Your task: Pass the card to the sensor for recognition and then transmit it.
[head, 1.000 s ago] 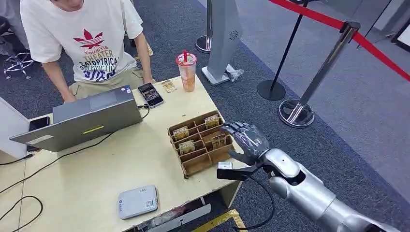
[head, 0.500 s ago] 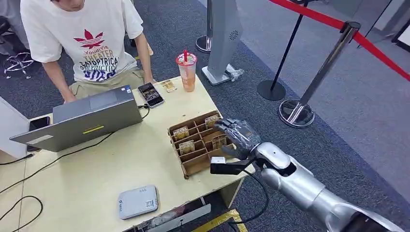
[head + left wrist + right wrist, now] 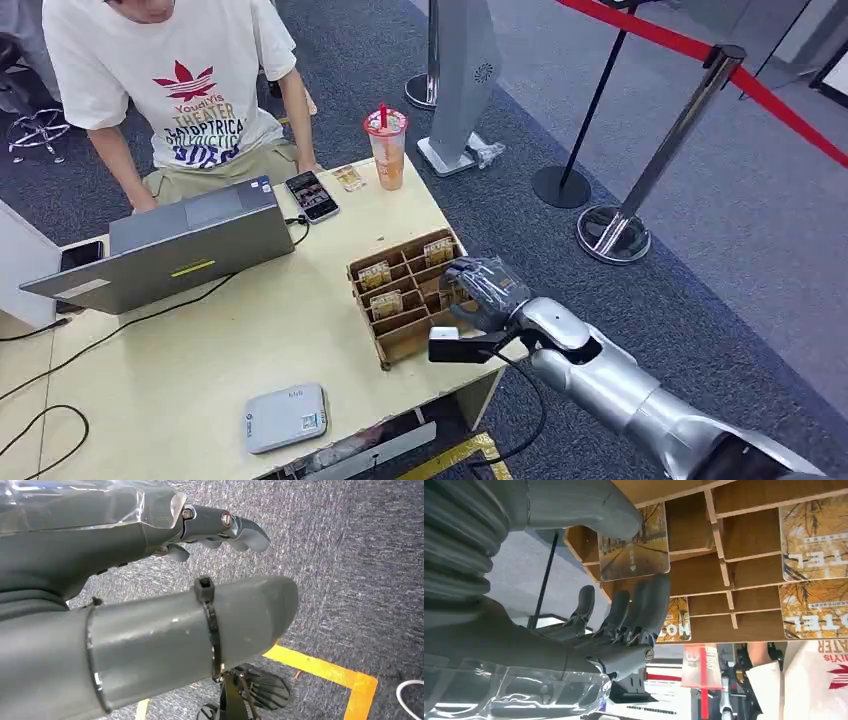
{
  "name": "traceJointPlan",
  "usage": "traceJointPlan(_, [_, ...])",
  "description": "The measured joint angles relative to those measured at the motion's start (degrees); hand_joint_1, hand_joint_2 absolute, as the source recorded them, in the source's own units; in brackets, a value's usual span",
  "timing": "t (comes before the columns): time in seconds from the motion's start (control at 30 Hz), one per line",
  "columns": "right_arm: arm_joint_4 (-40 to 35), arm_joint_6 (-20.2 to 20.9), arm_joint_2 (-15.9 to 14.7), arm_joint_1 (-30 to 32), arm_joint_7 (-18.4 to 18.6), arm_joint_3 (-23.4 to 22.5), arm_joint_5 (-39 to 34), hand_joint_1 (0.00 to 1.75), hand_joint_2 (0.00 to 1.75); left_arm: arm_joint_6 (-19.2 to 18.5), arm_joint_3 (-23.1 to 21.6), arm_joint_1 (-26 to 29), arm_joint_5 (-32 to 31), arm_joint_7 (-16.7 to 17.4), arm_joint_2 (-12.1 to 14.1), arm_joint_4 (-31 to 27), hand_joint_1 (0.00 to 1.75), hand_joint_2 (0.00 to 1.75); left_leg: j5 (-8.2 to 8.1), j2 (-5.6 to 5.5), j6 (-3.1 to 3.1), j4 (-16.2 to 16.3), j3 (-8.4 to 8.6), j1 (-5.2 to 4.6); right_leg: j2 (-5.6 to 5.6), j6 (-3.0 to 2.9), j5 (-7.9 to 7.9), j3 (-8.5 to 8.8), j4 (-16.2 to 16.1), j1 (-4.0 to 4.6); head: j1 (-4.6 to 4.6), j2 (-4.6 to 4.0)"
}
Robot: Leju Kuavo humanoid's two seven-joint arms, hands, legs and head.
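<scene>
Cards (image 3: pixel 385 302) in slotted tray (image 3: pixel 405 340), right of laptop (image 3: pixel 190 245)

Exhibition or demo hall. Evidence: grey carpet floor (image 3: pixel 700 230); chrome stanchions (image 3: pixel 660 160) with red belt (image 3: pixel 760 90) at 2 o'clock; kiosk stand (image 3: pixel 462 80) at 12; makeshift plywood table (image 3: pixel 200 360) bearing laptop (image 3: pixel 170 250), card reader (image 3: pixel 285 416), drink cup (image 3: pixel 386 148); yellow floor tape (image 3: pixel 325 667).

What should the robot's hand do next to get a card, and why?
Probably lower a bit more and close on the card. The right hand hovers over the wooden card holder, its thumb and fingers on either side of that upright card, holding nothing yet.
</scene>
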Motion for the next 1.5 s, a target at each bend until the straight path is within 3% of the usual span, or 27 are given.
traceJointPlan(0.2, [1.01,0.00,0.00,-0.45,-0.35,0.04,-0.64,0.75,1.75,-0.26,0.00,0.07,0.00,0.24,0.30,0.00,0.00,0.00,0.00,0.00,0.00,0.00,-0.01,0.00,0.00,0.00,0.00,0.00,0.00,0.00,0.00,0.00])
traceJointPlan(0.83, [2.78,-0.55,-0.37,-1.96,-1.16,0.17,-2.08,0.86,1.75,-0.92,0.00,0.27,-0.09,0.42,0.98,0.00,0.00,0.00,0.00,0.00,0.00,0.00,-0.01,0.00,0.00,0.00,0.00,0.00,0.00,0.00,0.00,0.00])
traceJointPlan(1.1, [2.62,-0.85,-2.69,-1.78,-1.01,-0.02,-3.10,0.86,1.75,-1.09,0.00,0.48,-0.11,0.42,1.38,0.00,0.00,0.00,0.00,0.00,0.00,0.01,0.00,-0.01,0.00,0.00,0.00,-0.01,-0.01,-0.01,0.00,0.00])
traceJointPlan(1.3, [1.75,-0.79,-4.50,-1.06,-0.61,-0.07,-3.21,0.73,1.75,-1.09,0.00,0.56,-0.11,0.42,1.40,0.00,0.00,0.00,0.00,0.00,0.00,0.01,0.00,-0.01,0.00,0.00,0.00,-0.01,-0.01,-0.01,0.00,0.00])
traceJointPlan(1.5, [0.87,-0.55,-5.81,-0.40,0.04,-0.07,-3.69,0.77,1.75,-1.07,0.00,0.56,-0.13,0.39,1.40,0.00,0.00,0.00,0.00,0.00,0.00,0.01,0.00,-0.01,0.00,0.00,0.00,-0.01,0.00,-0.01,-0.02,0.00])
